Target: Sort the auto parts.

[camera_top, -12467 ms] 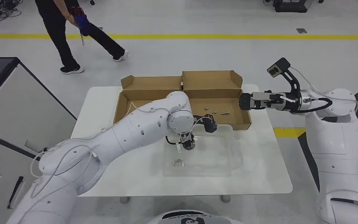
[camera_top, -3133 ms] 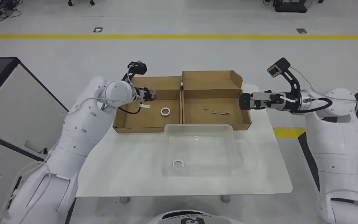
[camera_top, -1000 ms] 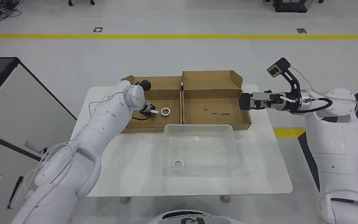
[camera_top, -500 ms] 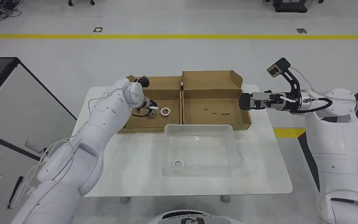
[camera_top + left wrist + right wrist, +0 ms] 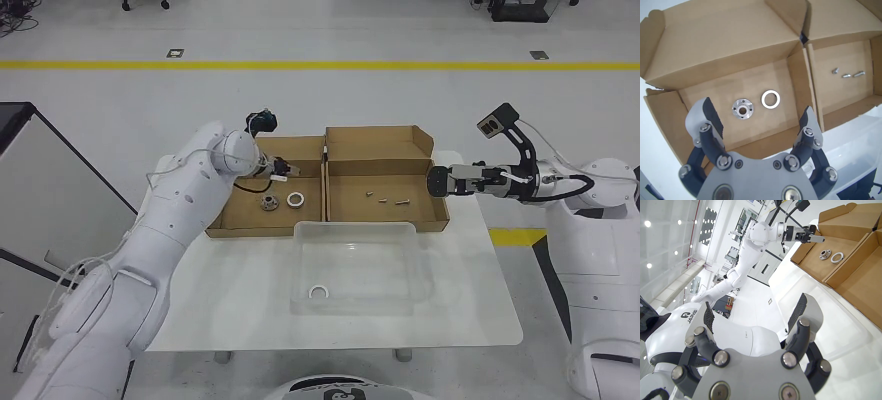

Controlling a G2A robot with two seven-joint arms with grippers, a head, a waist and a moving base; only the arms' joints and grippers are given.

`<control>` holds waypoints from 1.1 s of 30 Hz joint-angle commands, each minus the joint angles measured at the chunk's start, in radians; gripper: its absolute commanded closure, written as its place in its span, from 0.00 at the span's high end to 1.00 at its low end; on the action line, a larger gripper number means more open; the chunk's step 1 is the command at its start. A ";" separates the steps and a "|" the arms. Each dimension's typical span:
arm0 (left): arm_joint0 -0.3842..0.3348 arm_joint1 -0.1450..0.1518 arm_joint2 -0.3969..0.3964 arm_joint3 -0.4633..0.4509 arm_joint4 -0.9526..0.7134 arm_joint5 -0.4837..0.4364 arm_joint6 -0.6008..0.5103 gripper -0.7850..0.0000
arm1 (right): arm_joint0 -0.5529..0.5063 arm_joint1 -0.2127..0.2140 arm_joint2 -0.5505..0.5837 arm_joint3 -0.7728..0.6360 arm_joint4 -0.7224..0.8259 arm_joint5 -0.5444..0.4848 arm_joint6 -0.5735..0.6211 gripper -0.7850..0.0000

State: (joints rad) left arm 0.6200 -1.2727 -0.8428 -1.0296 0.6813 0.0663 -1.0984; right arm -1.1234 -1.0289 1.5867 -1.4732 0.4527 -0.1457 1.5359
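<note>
Left wrist view: left gripper (image 5: pixel 756 106) spread wide, holding nothing, over box (image 5: pixel 725 47) with hub (image 5: pixel 737 106) and ring (image 5: pixel 763 99); right gripper (image 5: pixel 755 301) likewise

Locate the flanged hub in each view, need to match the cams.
Top view: flanged hub on the floor of the left cardboard box.
Left wrist view: hub mid-floor of the same box.
Right wrist view: hub far off, in that box.
Shared landmark: the flat ring lying beside the hub, not touching it.
</note>
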 commanded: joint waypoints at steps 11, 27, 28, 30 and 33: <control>0.273 0.090 -0.163 -0.532 0.043 -0.068 -0.180 1.00 | 0.000 0.000 0.000 0.000 0.000 0.000 0.000 1.00; 0.276 0.090 -0.162 -0.535 0.042 -0.070 -0.173 1.00 | 0.000 0.000 0.000 0.000 0.000 0.000 0.000 1.00; 0.278 0.090 -0.162 -0.541 0.041 -0.073 -0.167 1.00 | 0.000 0.000 0.000 0.000 0.000 0.000 0.000 1.00; 0.283 0.093 -0.164 -0.604 0.057 -0.083 -0.168 1.00 | 0.000 0.000 0.000 0.000 0.000 0.000 0.000 1.00; 0.286 0.096 -0.157 -0.691 0.067 -0.084 -0.212 1.00 | 0.000 0.000 0.000 0.000 0.000 0.000 0.000 1.00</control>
State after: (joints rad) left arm 0.9044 -1.1777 -1.0033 -1.6907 0.7452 -0.0191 -1.2946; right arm -1.1234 -1.0289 1.5867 -1.4732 0.4527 -0.1457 1.5359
